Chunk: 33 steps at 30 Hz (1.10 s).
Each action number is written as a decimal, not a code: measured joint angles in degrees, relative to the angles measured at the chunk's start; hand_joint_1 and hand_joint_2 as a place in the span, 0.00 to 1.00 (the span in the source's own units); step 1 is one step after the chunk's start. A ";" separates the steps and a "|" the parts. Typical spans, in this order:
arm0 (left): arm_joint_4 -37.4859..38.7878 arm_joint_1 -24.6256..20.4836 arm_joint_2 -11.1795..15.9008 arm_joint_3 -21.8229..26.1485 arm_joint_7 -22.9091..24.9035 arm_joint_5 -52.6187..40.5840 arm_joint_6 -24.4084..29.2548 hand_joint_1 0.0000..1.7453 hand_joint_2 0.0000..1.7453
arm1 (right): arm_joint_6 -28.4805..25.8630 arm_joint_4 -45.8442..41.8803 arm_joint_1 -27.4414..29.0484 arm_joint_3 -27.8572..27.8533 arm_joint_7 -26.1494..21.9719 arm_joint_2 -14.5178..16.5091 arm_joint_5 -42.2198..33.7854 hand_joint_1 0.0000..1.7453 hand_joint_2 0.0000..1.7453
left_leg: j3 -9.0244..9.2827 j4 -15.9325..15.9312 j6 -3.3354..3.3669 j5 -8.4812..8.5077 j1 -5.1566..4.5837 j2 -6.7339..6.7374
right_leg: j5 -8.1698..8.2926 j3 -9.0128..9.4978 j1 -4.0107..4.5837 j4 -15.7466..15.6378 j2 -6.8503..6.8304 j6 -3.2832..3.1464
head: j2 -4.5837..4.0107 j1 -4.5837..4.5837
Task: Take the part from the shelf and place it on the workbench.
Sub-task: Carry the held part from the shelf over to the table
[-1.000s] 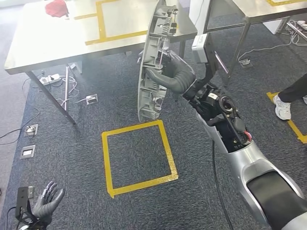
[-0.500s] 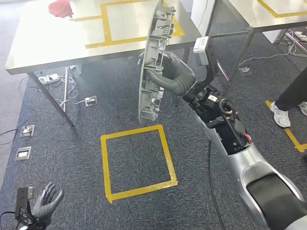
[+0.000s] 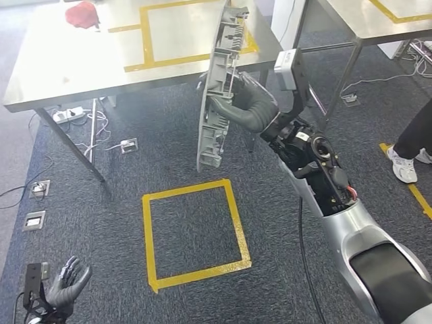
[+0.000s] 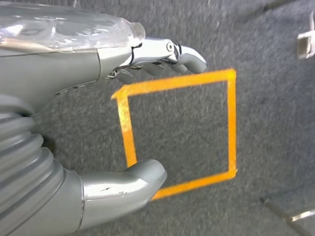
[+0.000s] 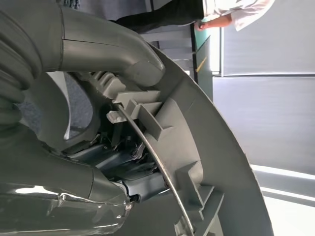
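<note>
The part [image 3: 218,88] is a long curved grey plastic panel with ribs and clips on its inner side. My right hand [image 3: 244,102] grips it about its middle and holds it upright above the carpet, its upper end overlapping the near edge of the steel workbench [image 3: 76,61]. In the right wrist view the thumb [image 5: 111,49] lies over the part's [image 5: 208,162] ribbed inner side. Low at my side hangs my left hand [image 3: 66,287], open, holding nothing; the left wrist view has its thumb apart from the fingers over the carpet.
A yellow tape square [image 3: 194,233] marks the carpet below the part. The workbench carries a yellow tape outline [image 3: 148,34] and a red cloth [image 3: 82,13]. Cables and floor sockets [image 3: 38,189] lie under it. A second steel table [image 3: 366,17] stands at right, near a person's shoe [image 3: 405,165].
The whole view has shifted slightly; the workbench looks a little nearer and the part sits a bit higher and to the right. My right hand keeps its hold; the left hand is unchanged.
</note>
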 joint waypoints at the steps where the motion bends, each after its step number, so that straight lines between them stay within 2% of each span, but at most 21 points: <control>1: 0.01 0.03 -0.02 -0.02 0.01 -0.01 0.01 0.00 1.00 | 0.02 -0.02 -0.06 0.03 -0.04 0.01 0.03 1.00 1.00 | -2.56 3.94 -0.26 -0.90 0.20 0.04 | -0.25 0.28 -0.02 0.00 -0.01 -0.14 | 0.00 -0.30; 2: 0.01 0.13 -0.04 -0.03 0.02 -0.02 0.02 0.00 1.00 | 0.02 -0.01 0.00 0.03 -0.05 0.01 0.05 1.00 1.00 | -4.59 6.51 -0.41 -1.00 0.39 0.08 | -0.53 0.61 -0.03 -0.01 0.00 -0.19 | 0.00 -0.46; 3: 0.02 0.24 -0.07 -0.05 0.04 -0.04 0.02 0.00 1.00 | 0.01 -0.01 0.10 0.03 -0.03 0.01 0.06 1.00 1.00 | -5.68 7.07 -0.43 -0.06 0.53 0.12 | -0.85 1.00 -0.04 -0.01 0.04 -0.17 | 0.00 -0.53; 4: 0.02 0.29 -0.07 -0.06 0.05 -0.03 0.02 0.00 1.00 | 0.03 -0.02 0.21 0.04 -0.01 0.01 0.07 1.00 1.00 | -5.52 5.16 -0.31 2.00 0.62 0.15 | -1.21 1.47 -0.06 -0.01 0.10 -0.10 | 0.00 -0.59; 6: 0.02 0.21 0.02 -0.06 0.05 -0.02 0.02 0.00 1.00 | 0.19 -0.09 0.29 0.05 0.07 0.01 0.07 1.00 1.00 | -2.65 -2.97 0.17 7.30 0.61 0.13 | -2.02 2.45 -0.07 -0.05 0.23 0.22 | 0.00 -0.73; 7: 0.02 0.12 0.08 -0.06 0.04 -0.02 0.02 0.00 1.00 | 0.27 -0.18 0.20 0.06 0.11 0.01 0.07 1.00 1.00 | -1.08 -6.65 0.41 8.87 0.45 0.09 | -2.38 2.76 0.01 -0.07 0.33 0.48 | 0.00 -0.87; 8: 0.02 0.04 0.14 -0.06 0.04 -0.02 0.02 0.00 1.00 | 0.34 -0.31 0.12 0.06 0.17 0.01 0.09 1.00 1.00 | -0.05 -8.92 0.61 9.40 0.29 0.12 | -2.67 2.90 0.10 -0.12 0.40 0.78 | 0.00 -1.00; 11: 0.00 -0.03 0.17 -0.06 0.04 -0.01 0.01 0.00 1.00 | 0.44 -0.78 0.03 0.07 0.36 0.01 0.24 1.00 1.00 | 0.70 -10.23 1.29 8.39 0.06 0.13 | -3.38 3.14 0.18 -0.48 0.39 1.75 | 0.00 -0.89; 13: -0.02 -0.06 0.15 -0.06 0.02 0.03 -0.02 0.00 1.00 | 0.51 -1.08 0.07 0.04 0.41 0.01 0.55 1.00 1.00 | 1.27 -10.54 2.00 7.97 0.19 0.05 | -4.93 2.37 0.16 1.54 0.10 2.15 | 0.00 -0.48; 16: -0.01 0.05 0.12 -0.06 0.02 0.07 -0.02 0.00 1.00 | 0.55 -1.21 0.64 0.06 0.46 0.02 0.93 1.00 1.00 | 2.36 -10.68 2.95 7.18 -0.01 0.03 | -9.67 -3.37 0.35 13.26 -0.11 2.14 | 0.00 0.39; 17: -0.01 0.15 0.08 -0.06 0.02 0.07 -0.02 0.00 1.00 | 0.54 -1.22 1.00 0.08 0.50 0.02 0.96 1.00 1.00 | 2.80 -10.66 3.12 6.85 -0.13 -0.01 | -10.30 -5.44 0.43 16.75 -0.11 2.13 | 0.00 0.58; 18: -0.01 0.26 0.05 -0.06 0.02 0.07 -0.02 0.00 1.00 | 0.54 -1.22 1.32 0.10 0.57 0.03 0.96 1.00 1.00 | 3.31 -10.65 3.20 6.50 -0.25 -0.09 | -9.68 -6.69 0.51 18.20 -0.12 2.10 | 0.00 0.74; 19: -0.01 0.35 0.03 -0.06 0.02 0.07 -0.02 0.00 1.00 | 0.54 -1.22 1.53 0.09 0.63 0.03 0.95 1.00 1.00 | 3.88 -10.62 3.21 6.11 -0.35 -0.18 | -7.78 -6.83 0.60 17.14 -0.12 1.98 | 0.00 0.96; 21: -0.01 0.44 0.05 -0.06 0.02 0.09 -0.02 0.00 1.00 | 0.50 -1.37 1.61 0.04 0.64 0.02 0.95 1.00 1.00 | 5.08 -10.59 3.11 5.30 -0.55 -0.35 | -1.96 -4.65 0.87 9.48 -0.15 1.33 | 0.00 1.51; 22: -0.01 0.41 0.06 -0.06 0.01 0.11 -0.02 0.00 1.00 | 0.47 -1.46 1.51 0.00 0.56 0.01 0.94 1.00 1.00 | 5.46 -10.51 3.00 4.94 -0.72 -0.40 | 0.25 -3.14 1.04 5.63 -0.19 0.94 | 0.00 1.59; 23: -0.01 0.39 0.08 -0.06 0.01 0.14 -0.02 0.00 1.00 | 0.42 -1.56 1.35 -0.02 0.49 0.01 0.95 1.00 1.00 | 5.59 -10.43 2.86 4.69 -0.82 -0.40 | 1.33 -1.89 1.19 2.61 -0.23 0.60 | 0.00 1.64; 25: -0.01 0.37 0.09 -0.06 -0.01 0.16 -0.02 0.00 1.00 | 0.31 -1.64 1.07 -0.03 0.37 -0.01 0.95 1.00 1.00 | 5.43 -10.36 2.49 4.54 -0.92 -0.32 | 1.14 -0.72 1.39 0.38 -0.23 0.22 | 0.00 1.46; 27: -0.03 0.39 0.15 -0.06 -0.04 0.16 -0.03 0.00 1.00 | 0.18 -1.66 0.98 -0.05 0.38 -0.03 1.05 1.00 1.00 | 5.41 -10.29 2.06 4.30 -0.95 -0.27 | 0.88 -0.16 1.04 -0.54 -0.14 -0.04 | 0.00 1.50; 29: -0.08 0.33 0.40 -0.06 -0.13 0.17 -0.04 0.00 1.00 | -0.04 -1.66 0.83 -0.11 0.31 -0.08 1.33 1.00 1.00 | 4.16 -7.48 1.32 2.78 -0.90 -0.21 | 0.89 0.75 0.46 -1.36 -0.16 -0.30 | 0.00 1.28; 31: -0.09 0.26 0.60 -0.06 -0.18 0.21 -0.04 0.00 1.00 | -0.21 -1.63 0.54 -0.14 0.21 -0.10 1.74 1.00 1.00 | -0.01 -0.10 0.46 0.05 -0.39 -0.09 | 0.67 1.26 0.22 -1.65 -0.21 -0.50 | 0.00 0.51; 33: -0.08 0.38 0.57 -0.06 -0.18 0.19 -0.06 0.00 1.00 | -0.46 -1.49 0.33 -0.14 0.21 -0.12 1.97 1.00 1.00 | -3.99 5.52 -0.18 -0.68 0.32 -0.02 | 0.25 1.59 0.05 -1.62 -0.20 -0.50 | 0.00 -0.17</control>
